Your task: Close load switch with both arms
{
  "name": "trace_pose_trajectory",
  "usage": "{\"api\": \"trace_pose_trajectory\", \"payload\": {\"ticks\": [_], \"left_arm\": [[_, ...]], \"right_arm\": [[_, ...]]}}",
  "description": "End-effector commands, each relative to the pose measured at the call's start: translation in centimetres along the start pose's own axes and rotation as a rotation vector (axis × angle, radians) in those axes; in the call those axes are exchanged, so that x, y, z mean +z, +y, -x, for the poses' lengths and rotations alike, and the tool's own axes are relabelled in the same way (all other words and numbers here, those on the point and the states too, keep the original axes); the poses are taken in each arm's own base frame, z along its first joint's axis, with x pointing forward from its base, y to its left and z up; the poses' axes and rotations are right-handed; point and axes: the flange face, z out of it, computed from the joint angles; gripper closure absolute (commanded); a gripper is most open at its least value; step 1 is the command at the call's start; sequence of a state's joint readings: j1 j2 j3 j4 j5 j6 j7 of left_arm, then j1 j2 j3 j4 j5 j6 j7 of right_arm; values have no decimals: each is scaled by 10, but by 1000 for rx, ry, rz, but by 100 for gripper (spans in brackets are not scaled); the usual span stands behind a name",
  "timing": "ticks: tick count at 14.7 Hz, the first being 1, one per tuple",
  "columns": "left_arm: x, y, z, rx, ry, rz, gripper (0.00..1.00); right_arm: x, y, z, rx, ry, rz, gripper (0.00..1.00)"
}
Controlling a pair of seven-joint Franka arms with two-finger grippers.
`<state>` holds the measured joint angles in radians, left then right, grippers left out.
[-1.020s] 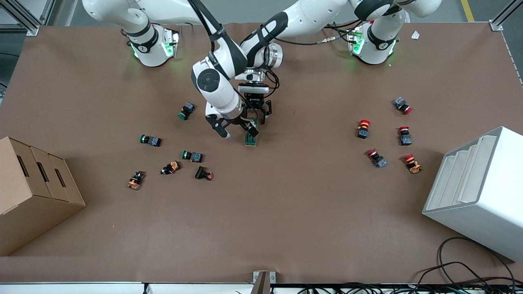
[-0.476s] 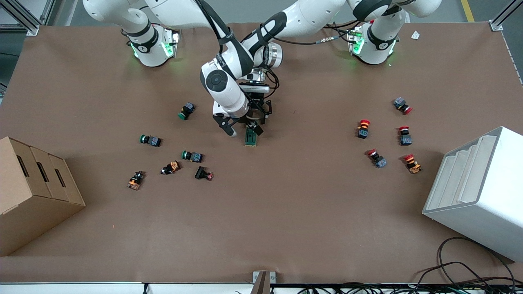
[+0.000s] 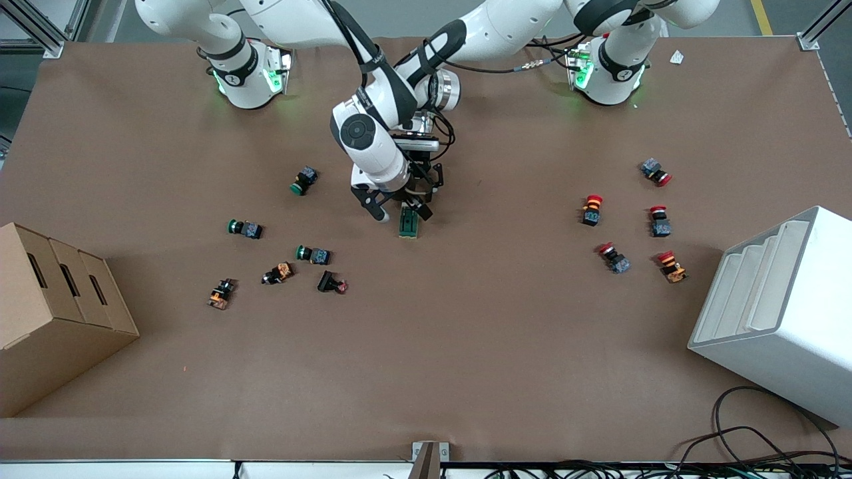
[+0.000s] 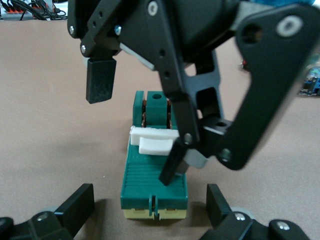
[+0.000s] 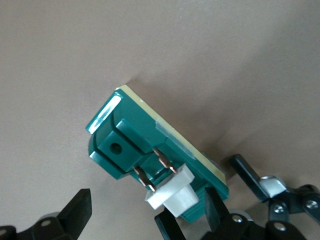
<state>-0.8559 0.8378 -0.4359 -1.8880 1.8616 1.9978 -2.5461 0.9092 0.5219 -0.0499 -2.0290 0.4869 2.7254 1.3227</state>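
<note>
The load switch [image 3: 409,225] is a dark green block on a cream base, lying flat mid-table, with a white lever [image 4: 154,140] and copper blades [image 5: 150,175] partway along it. My left gripper [image 3: 418,201] is open low over the switch. Its fingers [image 4: 80,202] straddle the switch's cream-edged end [image 4: 154,212] without touching it. My right gripper [image 3: 401,213] is open over the switch too. One of its fingertips [image 4: 171,169] hovers over the green top by the lever and the other [image 4: 100,82] hangs beside the switch. In the right wrist view the lever [image 5: 174,196] sits between that gripper's [image 5: 146,206] spread fingers.
Green, orange and black pushbuttons [image 3: 313,254] lie toward the right arm's end, nearer the camera than the switch. Red-capped pushbuttons [image 3: 592,209] lie toward the left arm's end. A cardboard box [image 3: 53,313] and a white bin [image 3: 779,313] stand at the table's two ends.
My right arm has swung toward the left arm's end, bringing its open gripper in over the switch. The left gripper and the switch have stayed put.
</note>
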Motion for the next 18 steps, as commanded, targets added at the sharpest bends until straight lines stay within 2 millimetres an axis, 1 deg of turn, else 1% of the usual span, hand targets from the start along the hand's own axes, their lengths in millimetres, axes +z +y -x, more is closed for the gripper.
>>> {"api": "trace_pose_trajectory", "payload": {"ticks": [1,3,5,8,10,11,14,15,17,18], "left_arm": [[11,-13,33,-11,-47,-24,1],[12,-14,35,-8,-48,-23,1],[13,-15,37,-6,-46,-28,1],[15,-15,38,-1,-39,-23,1],[15,-15,38,-1,-38,-24,1],[16,-15,37,-2,-37,-24,1],[19,-17,36,-2,-34,-27,1],[21,-18,35,-1,-31,-31,1],[23,-20,36,1,-30,-35,1],[25,-21,36,2,-29,-38,1]], "right_arm": [[4,-14,0,20,-4,-24,0],[-4,-25,-3,18,-7,-48,0],[-17,-39,-19,33,-7,-72,0],[-36,-61,-27,36,-29,-75,0],[-46,-72,-34,42,-38,-72,0],[-44,-73,-34,37,-37,-71,0],[-24,-68,-40,6,-29,-44,0],[-21,-68,-41,4,-27,-41,0],[-17,-71,-44,-3,-24,-43,0],[-19,-73,-45,-14,-23,-49,0]]}}
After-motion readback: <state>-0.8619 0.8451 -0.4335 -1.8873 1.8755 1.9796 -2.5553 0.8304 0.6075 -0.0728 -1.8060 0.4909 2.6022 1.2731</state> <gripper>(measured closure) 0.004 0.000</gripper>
